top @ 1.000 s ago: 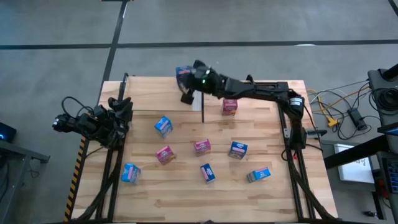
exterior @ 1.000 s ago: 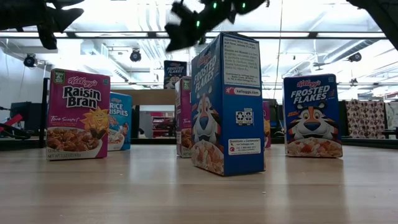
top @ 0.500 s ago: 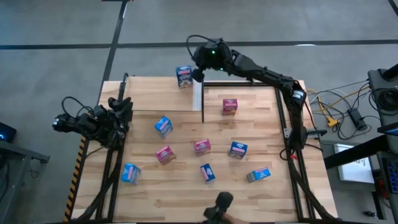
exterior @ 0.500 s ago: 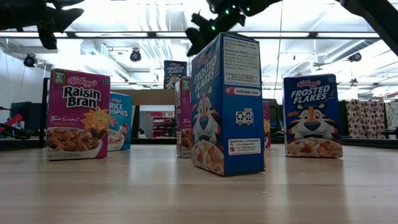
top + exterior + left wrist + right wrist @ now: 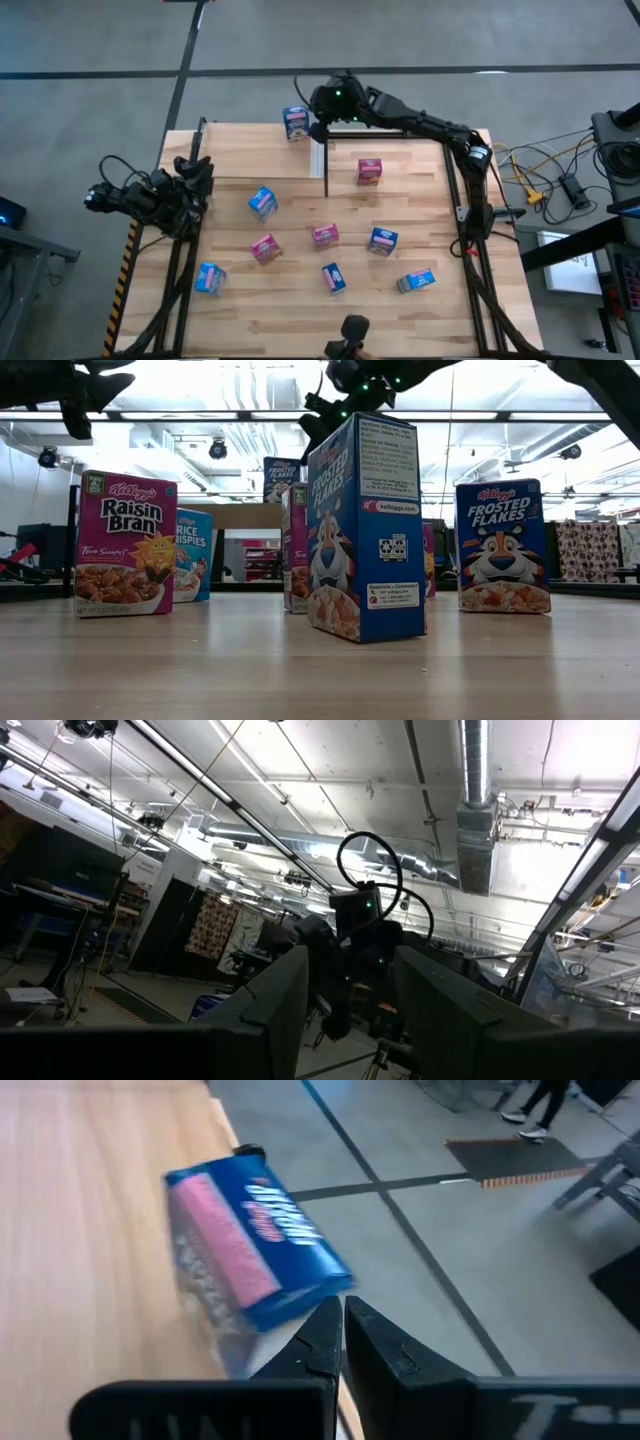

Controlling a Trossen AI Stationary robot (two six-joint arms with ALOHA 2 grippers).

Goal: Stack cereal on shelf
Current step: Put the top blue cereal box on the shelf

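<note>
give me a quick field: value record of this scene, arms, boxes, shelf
right gripper: shut, empty, at the table's far edge beside a blue cereal box
left gripper: waiting at the table's left edge, holding nothing
shelf: far left of the table, its flat top seen from above
pink box by shelf: just right of the shelf
loose boxes: seven more spread over the tabletop, blue and pink mixed
nearest to low camera: blue Frosted Flakes box, upright

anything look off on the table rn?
No: the blue cereal box by the table's far edge, on the shelf, stands upright. The right claw is shut just beside it, holding nothing. Other boxes stand scattered; nothing spilled or crushed.
</note>
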